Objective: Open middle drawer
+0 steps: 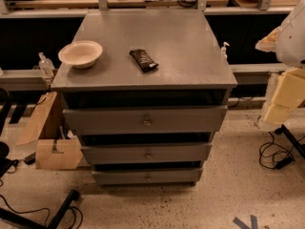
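A grey metal cabinet (pixel 143 37) fills the centre of the camera view, with three stacked drawers facing me. The middle drawer (pixel 119 153) is the second one down, a wide plain grey front with a small round knob (pixel 148 155) at its centre. Its front stands in line with the drawers above and below, with only a dark gap over it. My gripper (pixel 281 101) shows as pale yellowish blocks under a white arm (pixel 293 32) at the right edge. It is well to the right of the cabinet, higher than the cabinet top, and touches nothing.
A cream bowl (pixel 80 53) and a dark snack bar (pixel 143 59) lie on the cabinet top. Cardboard boxes (pixel 52 147) stand on the floor at the left. Cables (pixel 274 156) lie at the right, and black stand legs (pixel 57 211) at the bottom left.
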Robot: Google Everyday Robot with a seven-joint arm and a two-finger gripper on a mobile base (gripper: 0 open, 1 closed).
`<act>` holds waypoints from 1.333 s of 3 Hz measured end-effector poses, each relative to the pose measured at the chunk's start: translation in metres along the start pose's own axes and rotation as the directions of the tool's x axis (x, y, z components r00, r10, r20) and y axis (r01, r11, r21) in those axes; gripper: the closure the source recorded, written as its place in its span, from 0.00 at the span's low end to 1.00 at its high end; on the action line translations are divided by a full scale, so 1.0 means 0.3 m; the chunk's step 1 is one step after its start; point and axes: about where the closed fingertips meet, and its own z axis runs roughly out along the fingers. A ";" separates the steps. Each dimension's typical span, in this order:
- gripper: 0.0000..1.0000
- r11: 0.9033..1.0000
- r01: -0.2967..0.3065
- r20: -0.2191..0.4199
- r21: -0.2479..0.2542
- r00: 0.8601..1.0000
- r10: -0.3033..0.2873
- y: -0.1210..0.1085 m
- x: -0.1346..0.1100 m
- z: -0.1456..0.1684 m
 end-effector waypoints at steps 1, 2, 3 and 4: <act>0.00 1.000 0.000 0.000 0.000 1.000 0.000 0.000 0.000 0.000; 0.00 1.000 -0.011 0.056 0.007 0.998 0.011 0.017 -0.018 0.034; 0.00 0.998 -0.068 0.147 0.000 0.987 0.067 0.064 -0.011 0.150; 0.00 0.993 -0.118 0.247 -0.023 0.962 0.120 0.156 0.014 0.337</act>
